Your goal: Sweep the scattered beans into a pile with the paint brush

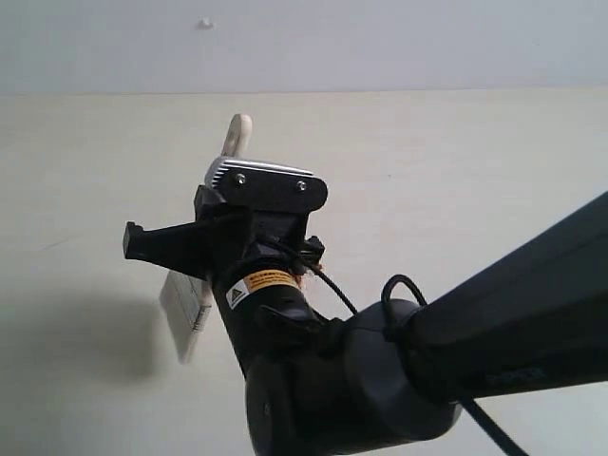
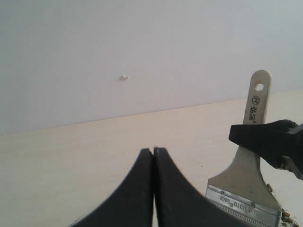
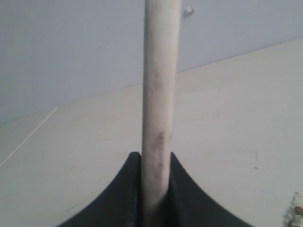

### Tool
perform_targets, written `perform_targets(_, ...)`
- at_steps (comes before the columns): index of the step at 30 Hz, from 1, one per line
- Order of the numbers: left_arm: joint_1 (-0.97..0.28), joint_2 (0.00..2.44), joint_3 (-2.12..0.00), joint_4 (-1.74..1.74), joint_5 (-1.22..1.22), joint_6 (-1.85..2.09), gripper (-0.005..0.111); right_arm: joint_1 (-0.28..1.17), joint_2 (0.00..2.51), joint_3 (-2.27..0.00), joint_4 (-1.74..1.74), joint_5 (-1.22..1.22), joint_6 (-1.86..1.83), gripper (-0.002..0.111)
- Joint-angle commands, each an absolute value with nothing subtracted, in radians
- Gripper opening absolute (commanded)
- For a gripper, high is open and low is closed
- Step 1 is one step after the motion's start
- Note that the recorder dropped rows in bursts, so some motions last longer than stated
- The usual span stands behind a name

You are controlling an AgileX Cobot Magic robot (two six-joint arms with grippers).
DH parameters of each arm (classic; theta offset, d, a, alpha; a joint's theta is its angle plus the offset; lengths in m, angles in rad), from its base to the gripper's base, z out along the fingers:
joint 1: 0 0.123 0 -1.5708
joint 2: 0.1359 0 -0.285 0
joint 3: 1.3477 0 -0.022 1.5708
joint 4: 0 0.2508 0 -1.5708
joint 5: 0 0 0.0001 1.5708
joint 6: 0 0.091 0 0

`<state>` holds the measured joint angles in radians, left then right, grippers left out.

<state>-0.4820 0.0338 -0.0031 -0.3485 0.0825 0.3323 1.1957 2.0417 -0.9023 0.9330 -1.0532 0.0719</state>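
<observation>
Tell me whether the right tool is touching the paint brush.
Touching. The right wrist view shows the right tool shut on the paint brush, a finger pressed against each side of its handle with no gap.

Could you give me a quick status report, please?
Right gripper shut on the paint brush handle, bristles down. Left gripper shut, empty. Few beans beside the brush; pile not in view. Right arm blocks much of the exterior view.
</observation>
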Motion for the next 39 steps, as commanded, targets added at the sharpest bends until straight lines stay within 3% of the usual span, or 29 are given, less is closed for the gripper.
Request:
perform_targets(1,-0.487,0.028,0.0,-0.345,0.088,0.336,0.0,1.171,2.039,-0.896,0.996,-1.048,0.049,0.0)
perform_targets(10,-0.487,0.028,0.0,-0.345,0.088,0.336,0.0,1.102,2.039,-0.896,1.023,-0.915,0.046,0.0)
perform_targets(29,-0.487,0.028,0.0,-0.345,0.088,0.336,0.0,1.091,2.009,-0.896,1.208,-0.991,-0.198,0.0)
perform_targets(39,-0.487,0.028,0.0,-0.345,0.088,0.336,0.0,1.093,1.939,-0.896,1.14,-0.989,-0.217,0.0)
